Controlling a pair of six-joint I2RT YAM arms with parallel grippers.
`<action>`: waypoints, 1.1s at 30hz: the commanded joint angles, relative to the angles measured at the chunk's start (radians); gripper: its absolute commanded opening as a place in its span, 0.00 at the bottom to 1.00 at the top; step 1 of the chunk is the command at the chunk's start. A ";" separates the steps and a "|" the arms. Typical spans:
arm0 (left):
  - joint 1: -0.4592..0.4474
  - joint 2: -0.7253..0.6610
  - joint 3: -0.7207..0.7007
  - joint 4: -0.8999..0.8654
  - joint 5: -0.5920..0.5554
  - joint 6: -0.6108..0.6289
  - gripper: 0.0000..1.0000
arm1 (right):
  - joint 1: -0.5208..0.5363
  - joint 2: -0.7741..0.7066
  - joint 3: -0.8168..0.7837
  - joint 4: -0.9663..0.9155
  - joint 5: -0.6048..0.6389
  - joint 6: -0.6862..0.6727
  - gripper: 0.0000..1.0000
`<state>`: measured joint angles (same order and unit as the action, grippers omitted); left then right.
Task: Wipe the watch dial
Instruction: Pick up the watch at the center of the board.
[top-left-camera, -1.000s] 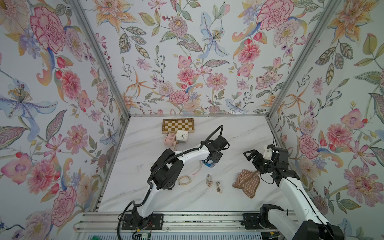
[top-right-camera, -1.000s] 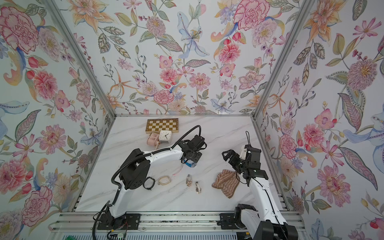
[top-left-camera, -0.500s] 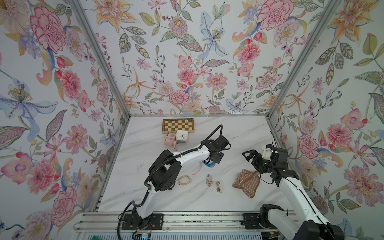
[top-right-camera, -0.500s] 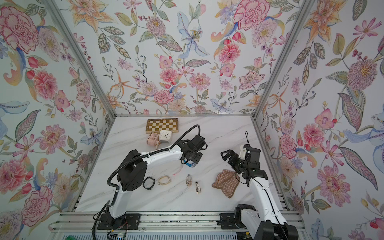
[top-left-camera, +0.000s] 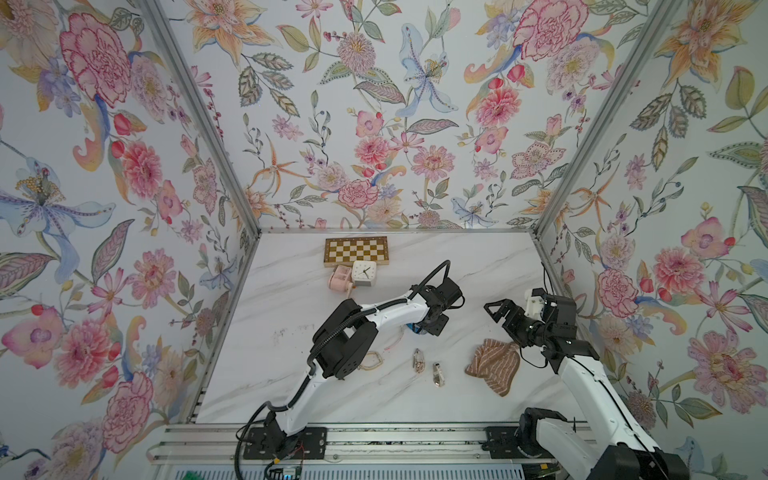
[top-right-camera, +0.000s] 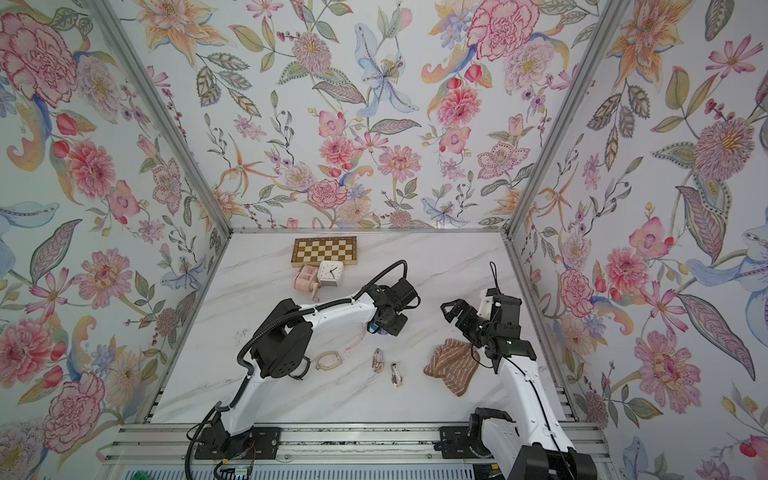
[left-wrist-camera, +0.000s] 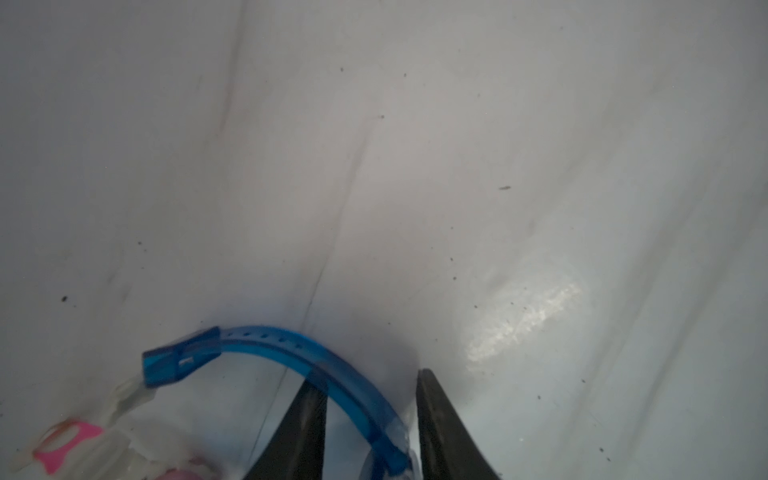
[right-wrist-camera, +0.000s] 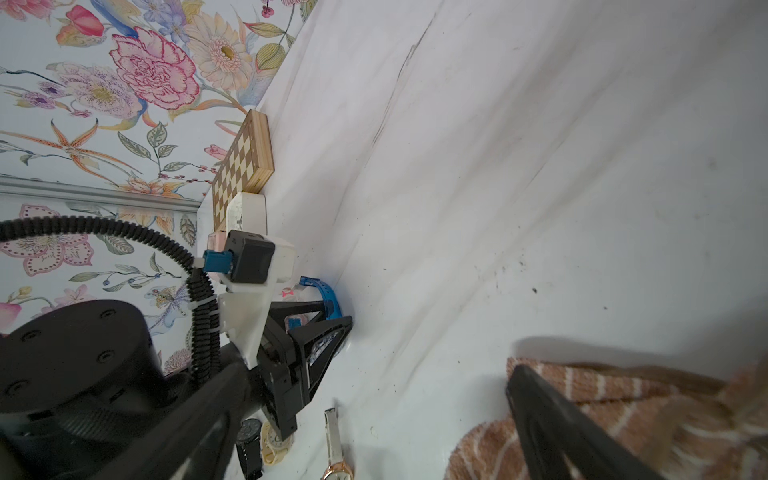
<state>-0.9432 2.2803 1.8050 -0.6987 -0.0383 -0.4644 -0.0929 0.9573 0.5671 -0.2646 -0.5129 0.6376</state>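
A blue watch (left-wrist-camera: 266, 338) with a clear blue strap lies mid-table. My left gripper (top-left-camera: 419, 328) is down on it, jaws part open around the watch, and the strap arches out past one finger (left-wrist-camera: 307, 415). The dial is mostly hidden by the fingers. In the right wrist view the blue strap (right-wrist-camera: 328, 293) curls out beside the left gripper. A brown striped cloth (top-left-camera: 494, 365) lies crumpled at the front right. My right gripper (top-left-camera: 498, 318) hovers open just behind the cloth, holding nothing. Both of its fingers (right-wrist-camera: 548, 415) show in the right wrist view, one over the cloth (right-wrist-camera: 623, 399).
A pink-and-white strap (left-wrist-camera: 66, 442) lies next to the blue watch. A beige watch (top-left-camera: 371, 360) and two small metal watches (top-left-camera: 419, 359) (top-left-camera: 437, 374) lie near the front. A chessboard (top-left-camera: 356, 251), a white clock (top-left-camera: 364, 273) and a pink box (top-left-camera: 340, 277) stand at the back.
The left jaws have narrowed onto the blue watch. The right gripper has barely moved and stayed open.
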 joint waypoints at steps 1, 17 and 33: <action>-0.006 0.030 0.029 -0.035 -0.031 0.005 0.32 | 0.004 -0.012 -0.015 0.011 -0.012 -0.006 1.00; 0.003 0.108 0.121 0.020 0.052 0.069 0.25 | 0.007 -0.022 -0.030 0.017 -0.014 0.004 1.00; 0.004 0.199 0.327 -0.178 -0.052 0.120 0.33 | 0.012 -0.008 -0.035 0.030 -0.016 0.007 1.00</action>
<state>-0.9428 2.4359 2.0842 -0.7856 -0.0605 -0.3737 -0.0868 0.9485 0.5407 -0.2481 -0.5182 0.6380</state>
